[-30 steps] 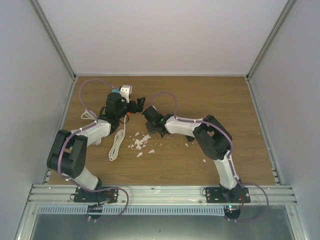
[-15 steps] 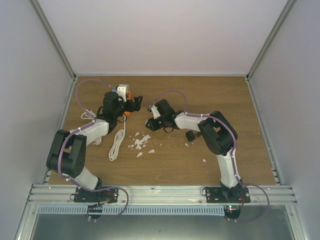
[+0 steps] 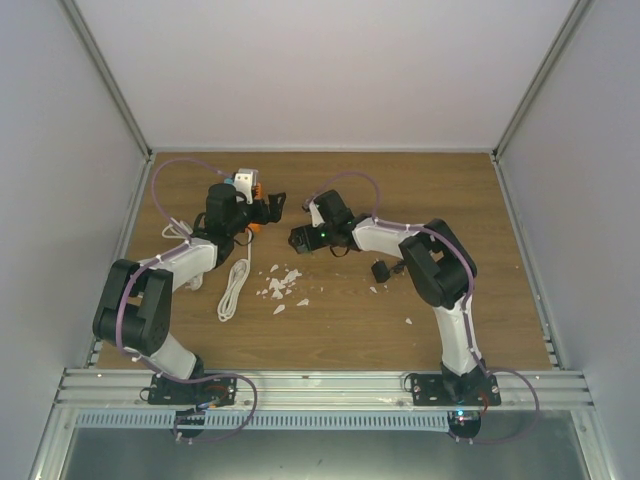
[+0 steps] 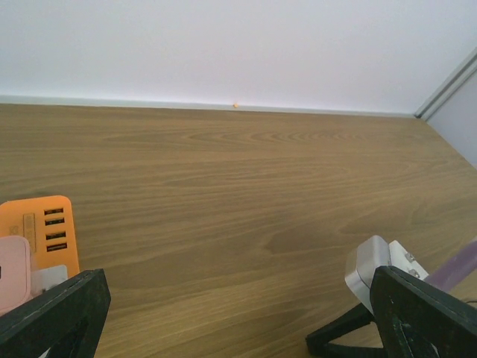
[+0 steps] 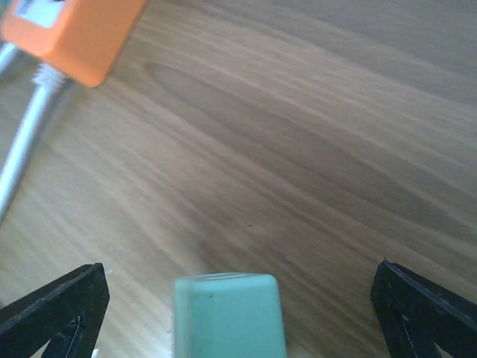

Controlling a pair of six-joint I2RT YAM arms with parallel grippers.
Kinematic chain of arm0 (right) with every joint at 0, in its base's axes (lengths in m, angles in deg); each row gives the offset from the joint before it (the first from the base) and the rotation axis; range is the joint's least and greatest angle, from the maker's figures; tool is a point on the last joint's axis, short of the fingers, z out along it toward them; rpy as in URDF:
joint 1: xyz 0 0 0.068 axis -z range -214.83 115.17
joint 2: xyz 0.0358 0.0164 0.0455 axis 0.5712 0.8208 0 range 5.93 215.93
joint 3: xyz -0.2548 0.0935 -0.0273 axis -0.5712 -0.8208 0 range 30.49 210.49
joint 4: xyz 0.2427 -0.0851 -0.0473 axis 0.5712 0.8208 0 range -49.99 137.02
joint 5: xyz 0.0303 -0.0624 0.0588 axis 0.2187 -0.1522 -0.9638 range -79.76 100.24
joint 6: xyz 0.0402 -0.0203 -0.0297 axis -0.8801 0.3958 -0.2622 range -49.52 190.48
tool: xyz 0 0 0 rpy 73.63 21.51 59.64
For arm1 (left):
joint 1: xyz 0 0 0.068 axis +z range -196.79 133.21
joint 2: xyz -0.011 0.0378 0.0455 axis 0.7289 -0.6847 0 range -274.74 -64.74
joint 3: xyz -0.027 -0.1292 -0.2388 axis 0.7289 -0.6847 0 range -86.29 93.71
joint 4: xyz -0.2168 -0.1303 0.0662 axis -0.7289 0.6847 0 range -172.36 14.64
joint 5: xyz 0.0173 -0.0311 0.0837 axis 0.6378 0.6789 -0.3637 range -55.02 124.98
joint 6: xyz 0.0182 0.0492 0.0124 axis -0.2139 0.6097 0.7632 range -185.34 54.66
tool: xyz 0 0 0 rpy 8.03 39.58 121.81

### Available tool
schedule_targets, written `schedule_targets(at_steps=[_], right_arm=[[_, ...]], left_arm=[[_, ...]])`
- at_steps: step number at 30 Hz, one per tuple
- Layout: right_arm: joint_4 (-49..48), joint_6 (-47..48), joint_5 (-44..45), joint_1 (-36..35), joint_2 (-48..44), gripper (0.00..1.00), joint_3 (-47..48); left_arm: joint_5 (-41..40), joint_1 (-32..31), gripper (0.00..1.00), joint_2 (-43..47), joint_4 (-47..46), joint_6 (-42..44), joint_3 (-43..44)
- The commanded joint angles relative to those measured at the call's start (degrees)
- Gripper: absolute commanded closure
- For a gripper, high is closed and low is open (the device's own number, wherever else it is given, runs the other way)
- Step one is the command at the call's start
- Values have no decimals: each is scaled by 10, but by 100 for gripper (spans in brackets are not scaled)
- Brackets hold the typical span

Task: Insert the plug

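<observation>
Top view: the left arm [image 3: 150,295] reaches forward, its left gripper [image 3: 271,207] just beside the orange plastic power strip [image 3: 252,183]. The right arm [image 3: 420,260] folds leftward, its right gripper [image 3: 298,238] near the strip.

Left wrist: fingers [image 4: 59,313] are wide apart, with the strip [image 4: 37,224] just beyond the tip of the left one.

Right wrist: fingers [image 5: 59,306] are wide apart. A blurred mint-green blocky plug [image 5: 227,313] sits between them, well apart from the strip [image 5: 71,30], its long axis up-frame.

no legible text, brand, number or sign; marking on orange power strip [image 4: 41,231] too small

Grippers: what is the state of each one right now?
Left gripper: open, holding nothing.
Right gripper: open; green block in the gap, not clamped.
</observation>
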Motion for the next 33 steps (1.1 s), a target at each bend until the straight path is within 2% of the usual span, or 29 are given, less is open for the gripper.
schedule_targets(at_steps=[1, 3, 5, 13, 24, 27, 28, 30, 31, 32, 33], right_arm=[[75, 5, 133, -4, 3, 0, -18], [83, 25, 214, -21, -11, 1, -17], [80, 48, 249, -38, -24, 2, -18], [71, 97, 266, -75, -24, 4, -13], [109, 76, 288, -75, 10, 23, 18], [114, 70, 288, -75, 28, 38, 29], [118, 72, 286, -75, 39, 48, 34], [129, 74, 283, -75, 49, 82, 45], [129, 74, 283, -75, 48, 92, 46], [127, 74, 283, -75, 44, 98, 43], [124, 74, 284, -75, 36, 99, 39]], left_arm=[[7, 5, 1, -3, -30, -6, -2], [7, 5, 1, -1, -31, -6, -4], [7, 7, 1, 0, -33, -7, -5], [14, 9, 1, 0, -36, -10, -7], [19, 13, 1, -1, -37, -12, -8], [22, 13, 1, -1, -38, -12, -8], [22, 13, 1, -2, -39, -13, -7], [25, 14, 1, -2, -39, -14, -7], [27, 13, 1, -3, -39, -14, -7], [29, 14, 1, -4, -39, -14, -7], [34, 15, 1, -6, -37, -13, -4]])
